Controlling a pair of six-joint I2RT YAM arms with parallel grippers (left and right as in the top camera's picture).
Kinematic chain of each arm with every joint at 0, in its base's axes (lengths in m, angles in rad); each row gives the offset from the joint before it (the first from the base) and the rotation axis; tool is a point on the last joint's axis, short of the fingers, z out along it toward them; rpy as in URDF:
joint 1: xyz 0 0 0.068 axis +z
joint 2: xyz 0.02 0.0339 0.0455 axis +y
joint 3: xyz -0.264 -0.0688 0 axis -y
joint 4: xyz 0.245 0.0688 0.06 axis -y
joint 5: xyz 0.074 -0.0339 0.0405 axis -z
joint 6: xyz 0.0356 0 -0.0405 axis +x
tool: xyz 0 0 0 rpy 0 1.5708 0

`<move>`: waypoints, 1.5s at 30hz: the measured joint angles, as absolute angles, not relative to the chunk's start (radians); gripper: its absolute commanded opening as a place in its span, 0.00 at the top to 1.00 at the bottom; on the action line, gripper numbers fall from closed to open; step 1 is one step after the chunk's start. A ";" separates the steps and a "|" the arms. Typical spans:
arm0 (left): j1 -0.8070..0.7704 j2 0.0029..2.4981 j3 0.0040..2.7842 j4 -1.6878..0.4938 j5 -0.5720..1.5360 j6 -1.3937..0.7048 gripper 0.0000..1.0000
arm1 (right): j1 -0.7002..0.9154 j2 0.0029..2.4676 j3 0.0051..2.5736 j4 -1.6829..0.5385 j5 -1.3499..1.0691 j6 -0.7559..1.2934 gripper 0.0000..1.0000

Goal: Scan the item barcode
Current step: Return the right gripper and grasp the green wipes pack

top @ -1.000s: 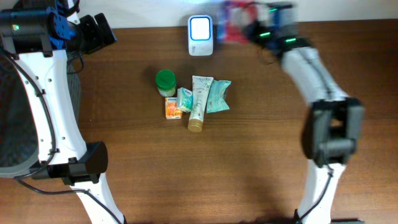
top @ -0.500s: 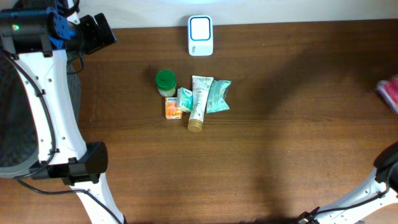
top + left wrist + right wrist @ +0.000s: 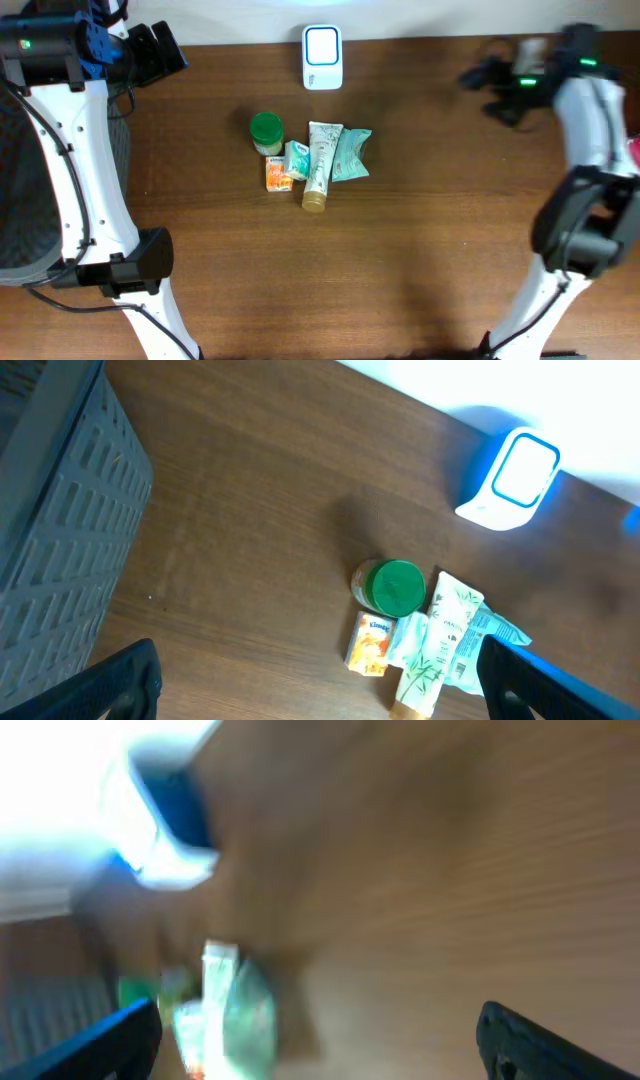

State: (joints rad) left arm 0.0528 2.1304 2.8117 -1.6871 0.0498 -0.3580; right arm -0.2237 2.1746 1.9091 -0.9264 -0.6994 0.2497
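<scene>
1. The right gripper [image 3: 485, 88] had a pink packet clamped in it beside the scanner a second ago. It has since swung out to the side, let go and come back. Its jaws now stand wide apart with nothing between them, at 2 o'clock over the table [image 3: 420, 250] and well apart from everything else.
2. The pink packet [image 3: 633, 150] shows only as a sliver at the 3 o'clock edge of the overhead view. What it rests on cannot be told. I judge that packet scanned and set aside, so this arm is free for the next one.
3. The scanner [image 3: 322, 57] stands at 12 o'clock by the far edge, its face lit and nothing in front of it.
4. The things still to scan huddle just toward 11 o'clock from the middle: a green-lidded jar [image 3: 266, 130], an orange box [image 3: 277, 176], a tube [image 3: 320, 165] and a teal packet [image 3: 350, 155]. They touch one another, so lifting one may drag its neighbours. No barcode shows.
5. The left gripper [image 3: 170, 52] hangs at the 10 o'clock corner, jaws apart and empty, well clear of the pile.
6. A grey basket [image 3: 60, 510] sits off the table's 9 o'clock side.
</scene>
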 measured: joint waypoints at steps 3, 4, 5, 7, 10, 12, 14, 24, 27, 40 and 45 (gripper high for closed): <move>0.053 2.130 2.812 -1.687 0.050 -0.358 0.01 | -0.030 2.180 1.909 -1.000 -0.625 0.170 0.02; 0.053 2.130 2.812 -1.687 0.050 -0.358 0.01 | 0.024 2.180 1.909 -1.015 -0.579 0.159 0.01; 0.053 2.130 2.812 -1.687 0.050 -0.358 0.01 | 0.069 2.181 1.909 -1.026 -0.538 0.151 0.01; 0.053 2.130 2.812 -1.687 0.050 -0.358 0.01 | 0.141 2.186 1.909 -1.045 -0.479 0.140 0.01; 0.053 2.130 2.812 -1.687 0.050 -0.358 0.01 | 0.189 2.214 1.905 -1.042 -0.443 0.127 0.01; 0.053 2.130 2.812 -1.687 0.050 -0.358 0.01 | 0.209 2.241 1.887 -1.028 -0.434 0.124 0.03; 0.053 2.130 2.812 -1.687 0.049 -0.358 0.01 | 0.224 2.267 1.862 -0.998 -0.430 0.123 0.11; 0.053 2.130 2.812 -1.687 0.050 -0.358 0.01 | 0.255 2.301 1.843 -0.863 -0.427 0.118 0.96; 0.053 2.130 2.812 -1.687 0.050 -0.358 0.01 | 0.255 2.301 1.856 -0.890 -0.425 0.119 0.96; 0.053 2.130 2.812 -1.688 0.050 -0.358 0.01 | 0.343 2.312 1.942 -1.116 0.560 0.243 0.84; 0.053 2.130 2.812 -1.687 0.050 -0.358 0.01 | 0.397 2.313 1.849 -1.057 0.593 0.278 0.63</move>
